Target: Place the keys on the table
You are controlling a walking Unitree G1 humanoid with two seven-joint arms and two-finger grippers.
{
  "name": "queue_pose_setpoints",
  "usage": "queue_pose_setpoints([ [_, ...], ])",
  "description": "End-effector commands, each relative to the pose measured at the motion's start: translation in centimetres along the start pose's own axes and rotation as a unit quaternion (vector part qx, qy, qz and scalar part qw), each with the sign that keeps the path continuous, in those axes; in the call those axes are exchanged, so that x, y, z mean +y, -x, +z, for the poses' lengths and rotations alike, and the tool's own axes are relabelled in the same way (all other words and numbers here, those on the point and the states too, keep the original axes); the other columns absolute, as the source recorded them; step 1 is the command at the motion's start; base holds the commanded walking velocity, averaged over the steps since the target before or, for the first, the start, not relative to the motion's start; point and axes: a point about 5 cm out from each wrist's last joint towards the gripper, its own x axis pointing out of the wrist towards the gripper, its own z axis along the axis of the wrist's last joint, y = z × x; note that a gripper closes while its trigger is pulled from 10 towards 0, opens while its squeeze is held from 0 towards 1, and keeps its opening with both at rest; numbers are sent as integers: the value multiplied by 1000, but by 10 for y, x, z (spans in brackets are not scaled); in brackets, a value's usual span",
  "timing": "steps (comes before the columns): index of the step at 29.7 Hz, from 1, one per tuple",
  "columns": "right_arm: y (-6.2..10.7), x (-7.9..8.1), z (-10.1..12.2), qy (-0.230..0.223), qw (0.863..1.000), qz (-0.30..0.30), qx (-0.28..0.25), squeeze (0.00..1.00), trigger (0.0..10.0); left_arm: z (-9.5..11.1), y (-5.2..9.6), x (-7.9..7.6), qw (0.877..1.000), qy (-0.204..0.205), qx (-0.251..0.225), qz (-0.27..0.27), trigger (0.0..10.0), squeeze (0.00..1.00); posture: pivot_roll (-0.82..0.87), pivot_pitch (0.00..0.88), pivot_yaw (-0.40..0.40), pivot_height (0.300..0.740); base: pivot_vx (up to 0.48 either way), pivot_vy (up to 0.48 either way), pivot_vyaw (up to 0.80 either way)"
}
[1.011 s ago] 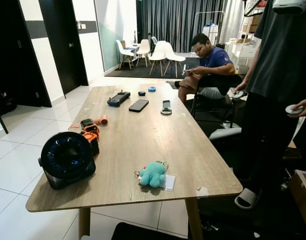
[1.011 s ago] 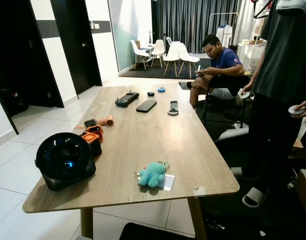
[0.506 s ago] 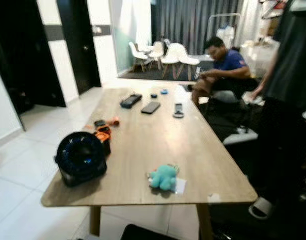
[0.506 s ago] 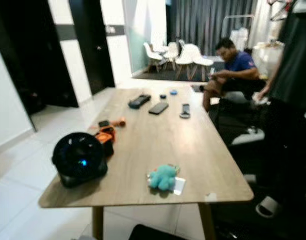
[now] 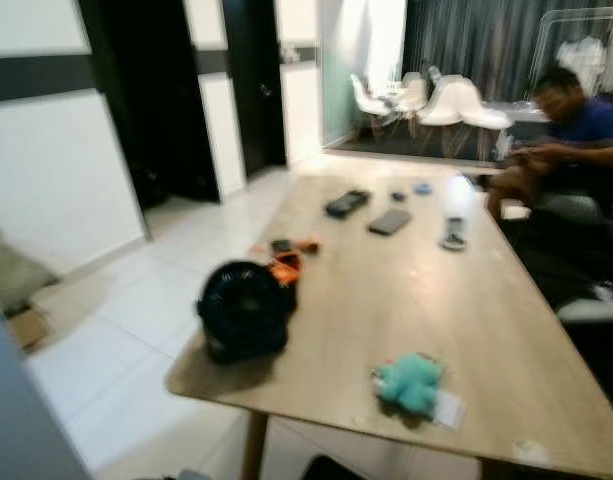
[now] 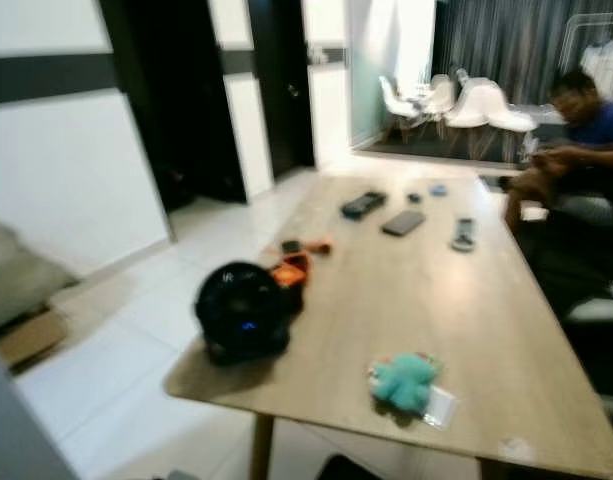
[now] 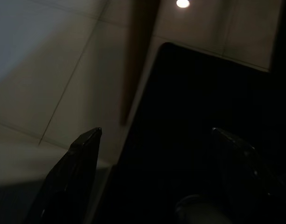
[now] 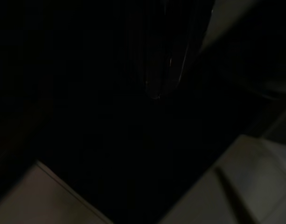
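Keys [image 5: 411, 383], seemingly with teal plush, lie on table [image 5: 506, 330]; left gripper [image 7: 156, 177] hangs wide apart beside it.

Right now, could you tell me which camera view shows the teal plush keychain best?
The left eye view: the teal plush keychain lies near the table front edge, slightly less blurred. The right eye view shows it likewise. The wrist views are dark, facing floor.

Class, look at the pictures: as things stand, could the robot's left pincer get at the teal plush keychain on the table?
Probably not yet. The left pincer hangs at about table height over the floor, fingers apart, while the teal plush keychain lies on the table near its front edge.
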Motion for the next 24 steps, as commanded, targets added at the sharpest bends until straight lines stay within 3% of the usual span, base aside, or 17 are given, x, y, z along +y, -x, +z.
queue_pose_setpoints([
  [1,1,6,-5,1,1000,8,6,0,10000,-2,1,0,1000,6,4,-1,10000,0,34,11,44,740,0,0,800],
  [8,1,6,-6,3,1000,9,3,0,10000,-3,2,0,1000,10,1,-8,10000,0,36,12,43,740,0,0,779],
  [10,2,6,-7,-15,1000,4,1,0,10000,-5,3,-1,1000,12,1,-16,10000,0,36,12,43,740,0,0,0],
  [24,2,6,-7,-16,1000,4,4,0,10000,-4,3,4,1000,22,3,2,10000,0,41,29,44,740,0,0,0],
])
